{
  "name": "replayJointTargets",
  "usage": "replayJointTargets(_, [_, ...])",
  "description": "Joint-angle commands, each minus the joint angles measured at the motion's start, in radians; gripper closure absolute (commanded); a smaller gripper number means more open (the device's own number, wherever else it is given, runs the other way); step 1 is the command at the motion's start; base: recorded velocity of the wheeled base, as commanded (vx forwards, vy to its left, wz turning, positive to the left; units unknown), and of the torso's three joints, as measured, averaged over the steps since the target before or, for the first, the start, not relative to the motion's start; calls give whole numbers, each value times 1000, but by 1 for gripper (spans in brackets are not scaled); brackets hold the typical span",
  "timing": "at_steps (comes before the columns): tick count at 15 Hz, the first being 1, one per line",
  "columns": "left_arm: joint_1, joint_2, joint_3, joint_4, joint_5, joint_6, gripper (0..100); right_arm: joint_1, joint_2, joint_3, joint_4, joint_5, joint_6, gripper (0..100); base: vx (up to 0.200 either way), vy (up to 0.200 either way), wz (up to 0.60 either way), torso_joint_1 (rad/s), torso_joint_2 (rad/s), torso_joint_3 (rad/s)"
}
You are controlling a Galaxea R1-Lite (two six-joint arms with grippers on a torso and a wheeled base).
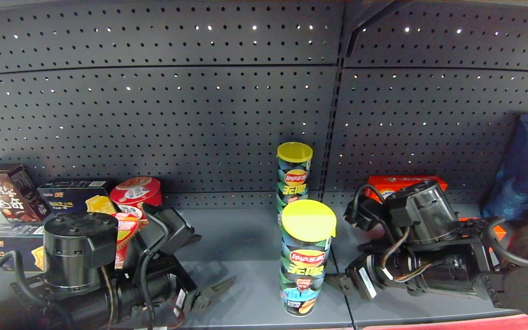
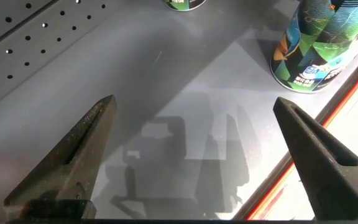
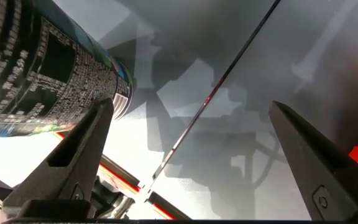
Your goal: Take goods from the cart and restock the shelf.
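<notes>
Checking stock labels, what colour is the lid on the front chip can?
Yellow; the lid shows best in the head view.

Dark grey metal shelf (image 1: pixel 245 247) w/ perforated back panel (image 1: pixel 177 114); red strip (image 1: pixel 452 323) along front edge, right part.

Centre: tall chip can, green-black print, yellow plastic lid (image 1: pixel 304 259), upright near front edge. Second can of same kind (image 1: pixel 294 178) upright at back edge, behind the first, apart from it.

Left end, back: brown carton (image 1: pixel 9 192) standing; dark blue flat carton (image 1: pixel 74 195) next to it; red round tub (image 1: pixel 135 192) just beside that. Another dark blue carton (image 1: pixel 2 238) nearer front-left corner.

Right half: flat orange carton (image 1: pixel 406 181) at back edge, partly hidden. Right end: dark blue soft bag (image 1: pixel 527 174), upright at back.
</notes>
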Motion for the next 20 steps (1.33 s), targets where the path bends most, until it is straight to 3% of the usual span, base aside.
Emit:
replayJointTargets(1, [1, 0, -2, 0, 0, 0, 0, 1, 0, 0, -1, 1, 0, 0, 0, 0, 0, 0, 0, 0])
replayJointTargets(14, [9, -31, 25, 1, 0, 0, 0, 4, -38, 18, 2, 0, 16, 0, 0, 0, 0, 0, 0, 0])
replayJointTargets(19, [7, -71, -36, 0, 5, 1, 0, -22, -195, -8, 13, -9, 39, 0, 0, 0, 0, 0, 0, 0])
replayJointTargets(20, [7, -92, -54, 1, 35, 8, 0, -54, -248, -8, 14, -19, 40, 0, 0, 0, 0, 0, 0, 0])
